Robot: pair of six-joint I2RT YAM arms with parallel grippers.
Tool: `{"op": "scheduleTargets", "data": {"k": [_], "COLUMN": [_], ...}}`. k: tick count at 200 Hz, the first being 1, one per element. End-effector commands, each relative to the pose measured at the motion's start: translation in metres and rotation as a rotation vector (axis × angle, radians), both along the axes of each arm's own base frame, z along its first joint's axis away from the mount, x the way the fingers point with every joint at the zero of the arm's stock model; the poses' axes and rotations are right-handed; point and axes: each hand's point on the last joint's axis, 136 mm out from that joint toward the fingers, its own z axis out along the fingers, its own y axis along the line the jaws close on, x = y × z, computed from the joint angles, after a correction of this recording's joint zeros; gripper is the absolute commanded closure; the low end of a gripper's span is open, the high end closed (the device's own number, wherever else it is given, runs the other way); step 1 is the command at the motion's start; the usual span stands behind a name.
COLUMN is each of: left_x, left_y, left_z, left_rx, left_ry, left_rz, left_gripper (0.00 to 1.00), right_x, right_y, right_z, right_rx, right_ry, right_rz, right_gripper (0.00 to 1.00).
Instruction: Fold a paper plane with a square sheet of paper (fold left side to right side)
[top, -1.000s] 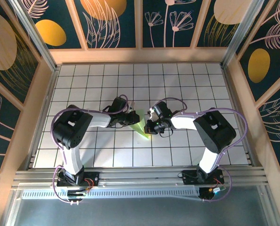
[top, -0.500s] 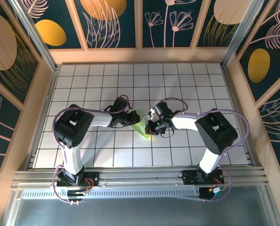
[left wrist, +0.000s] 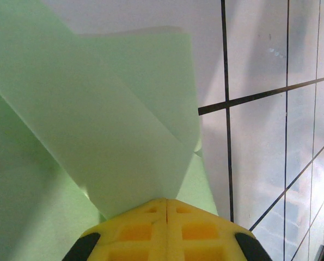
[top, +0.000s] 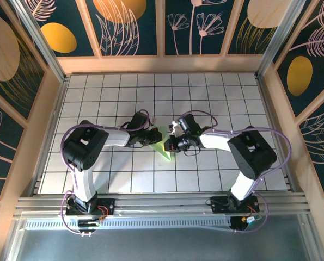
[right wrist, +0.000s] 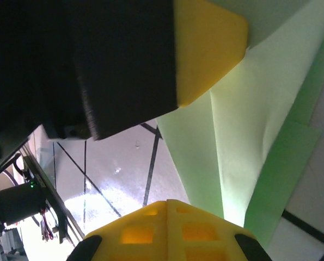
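The paper (top: 164,148), a creased green wedge, lies mid-surface (top: 205,98) between the two claws. The left claw (top: 152,136) is closed, a raised flap of paper (left wrist: 96,119) coming out from its fingertips (left wrist: 151,217). The right claw (top: 170,144) is closed too, its tips (right wrist: 151,223) touching the paper (right wrist: 243,136); whether it pinches the paper, I cannot tell.

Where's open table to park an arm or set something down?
Free: table rows along the back wall, and the near rows just this side of the green paper. Crowded: the centre, where left gripper and right gripper meet at it.
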Motion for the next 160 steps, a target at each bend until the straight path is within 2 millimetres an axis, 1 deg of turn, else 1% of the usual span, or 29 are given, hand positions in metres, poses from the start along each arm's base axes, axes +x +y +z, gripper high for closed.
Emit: {"op": "scheduleTargets", "data": {"k": [1,33,96,138,160], "left_x": [-0.013,-0.013,-0.013,-0.014,-0.013], "left_y": [0.025,0.026,0.029,0.030,0.032], "left_z": [-0.036,-0.038,-0.041,-0.043,-0.044], "left_rx": [0.128,0.137,0.155,0.161,0.171], "left_ry": [0.077,0.084,0.093,0.094,0.094], "left_rz": [0.047,0.054,0.061,0.064,0.069], "left_gripper": [1.00,1.00,1.00,1.00,1.00], "right_x": [0.009,0.004,-0.004,-0.010,-0.018], "right_y": [0.009,0.007,-0.011,-0.018,-0.021], "right_z": [-0.003,-0.016,-0.040,-0.045,-0.047], "right_rx": [0.018,-0.016,-0.128,-0.161,-0.177], "right_ry": [-0.006,0.014,0.046,0.066,0.086], "right_rz": [0.003,0.006,-0.008,-0.002,0.008], "right_gripper": [1.00,1.00,1.00,1.00,1.00]}}
